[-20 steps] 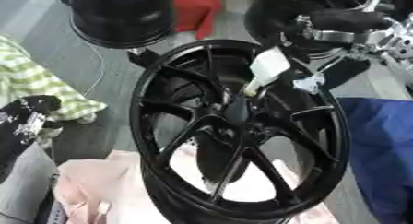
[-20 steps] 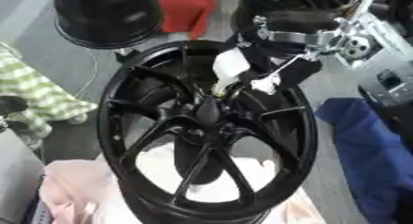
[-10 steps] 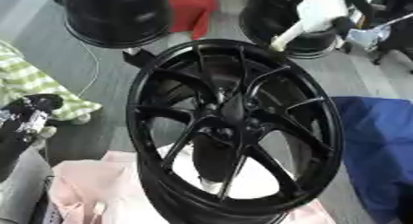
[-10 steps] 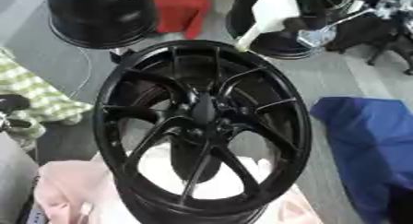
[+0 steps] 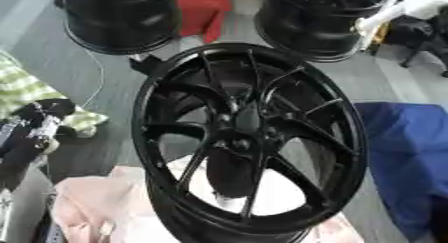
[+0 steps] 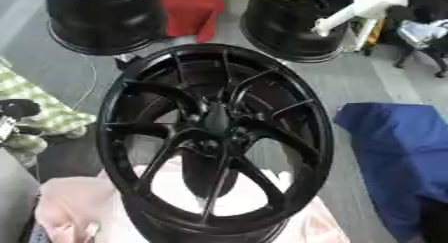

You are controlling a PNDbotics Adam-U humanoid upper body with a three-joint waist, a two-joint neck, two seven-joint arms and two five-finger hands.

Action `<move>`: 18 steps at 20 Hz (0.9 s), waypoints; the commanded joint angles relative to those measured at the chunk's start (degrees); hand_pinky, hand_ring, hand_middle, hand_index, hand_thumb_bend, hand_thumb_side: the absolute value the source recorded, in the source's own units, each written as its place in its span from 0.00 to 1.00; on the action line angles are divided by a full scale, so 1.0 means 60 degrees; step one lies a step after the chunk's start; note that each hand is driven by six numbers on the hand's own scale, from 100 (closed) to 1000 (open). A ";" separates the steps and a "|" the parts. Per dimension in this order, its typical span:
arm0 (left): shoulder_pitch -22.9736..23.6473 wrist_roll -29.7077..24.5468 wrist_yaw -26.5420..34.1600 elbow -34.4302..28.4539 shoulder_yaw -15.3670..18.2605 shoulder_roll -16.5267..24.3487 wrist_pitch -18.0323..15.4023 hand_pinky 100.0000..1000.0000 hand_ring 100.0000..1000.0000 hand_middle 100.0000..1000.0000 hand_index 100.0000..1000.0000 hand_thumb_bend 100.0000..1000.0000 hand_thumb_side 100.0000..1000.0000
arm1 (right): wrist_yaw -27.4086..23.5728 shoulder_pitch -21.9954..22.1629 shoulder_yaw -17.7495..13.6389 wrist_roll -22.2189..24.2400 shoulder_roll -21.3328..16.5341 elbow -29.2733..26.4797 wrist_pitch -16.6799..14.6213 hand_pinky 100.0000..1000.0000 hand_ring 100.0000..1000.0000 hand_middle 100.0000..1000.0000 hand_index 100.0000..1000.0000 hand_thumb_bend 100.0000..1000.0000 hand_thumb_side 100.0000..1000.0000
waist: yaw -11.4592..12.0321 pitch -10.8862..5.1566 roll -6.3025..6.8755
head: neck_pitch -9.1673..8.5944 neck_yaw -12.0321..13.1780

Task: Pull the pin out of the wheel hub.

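Hub: I see the wheel [image 5: 249,137] lying spokes-up on pink cloth [image 5: 87,207]; its hub [image 5: 236,129] sits at centre.
Pin: a white pin [image 6: 363,11], long axis slanting down-left, is carried up near the top right corner, well apart from the hub.
Right hand: barely in view to the right of the pin; I cannot tell its fingers.
Left hand: left hand [image 5: 35,132] idle at left edge, fingers open, empty.
Judgement: extraction looks done.

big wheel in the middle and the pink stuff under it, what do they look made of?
Wheel: looks like cast metal, probably alloy, with a black, mildly glossy coat; thin rigid spokes and soft highlights along the rim suggest it. Pink stuff: seems to be cloth, matte, judging by its folds and wrinkles.
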 commanded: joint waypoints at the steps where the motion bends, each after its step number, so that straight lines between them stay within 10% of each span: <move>1: -0.0031 0.0124 0.0015 -0.0198 0.0132 0.0129 -0.0001 0.64 0.82 0.68 0.72 0.00 0.48 | 0.0076 0.0399 -0.0920 -0.0493 0.0109 0.0663 0.0215 0.49 0.48 0.15 0.32 0.14 0.23 | -0.0099 -0.0117 0.0013 | -0.0132 0.0173; 4: -0.0054 0.0195 0.0012 -0.0218 0.0195 0.0107 0.0004 0.64 0.82 0.68 0.72 0.00 0.48 | 0.0502 0.1146 -0.1667 -0.0953 0.0766 0.1330 0.0351 0.50 0.52 0.25 0.42 0.26 0.22 | -0.0189 -0.0056 0.0058 | -0.0193 0.0273; 6: -0.0076 0.0228 0.0023 -0.0225 0.0214 0.0088 0.0002 0.64 0.82 0.68 0.72 0.00 0.48 | 0.0822 0.1672 -0.2193 -0.1277 0.1275 0.1798 0.0533 0.54 0.59 0.44 0.67 0.39 0.24 | -0.0212 -0.0018 0.0108 | -0.0244 0.0302; 7: -0.0090 0.0237 0.0027 -0.0224 0.0218 0.0078 -0.0002 0.64 0.82 0.68 0.72 0.00 0.48 | 0.0971 0.1916 -0.2437 -0.1427 0.1516 0.2028 0.0635 0.57 0.64 0.57 0.79 0.53 0.04 | -0.0214 -0.0002 0.0134 | -0.0272 0.0308; 8: -0.0104 0.0243 0.0031 -0.0222 0.0219 0.0069 -0.0008 0.64 0.82 0.68 0.72 0.00 0.48 | 0.1126 0.2168 -0.2689 -0.1582 0.1767 0.2254 0.0719 0.60 0.69 0.71 0.86 0.49 0.29 | -0.0210 0.0013 0.0162 | -0.0297 0.0301; 14: -0.0074 0.0216 0.0063 -0.0168 0.0176 -0.0030 -0.0022 0.64 0.82 0.68 0.72 0.00 0.48 | 0.1681 0.3731 -0.4253 -0.2544 0.3329 0.2145 0.0968 0.58 0.70 0.82 0.87 0.72 0.45 | -0.0156 -0.0058 0.0293 | -0.0272 0.0192; 18: -0.0046 0.0144 0.0091 -0.0143 0.0100 -0.0086 -0.0027 0.64 0.82 0.68 0.72 0.00 0.48 | 0.1147 0.4686 -0.5075 -0.3153 0.4319 0.1230 0.0670 0.53 0.66 0.76 0.85 0.62 0.50 | -0.0029 -0.0128 0.0334 | -0.0194 0.0014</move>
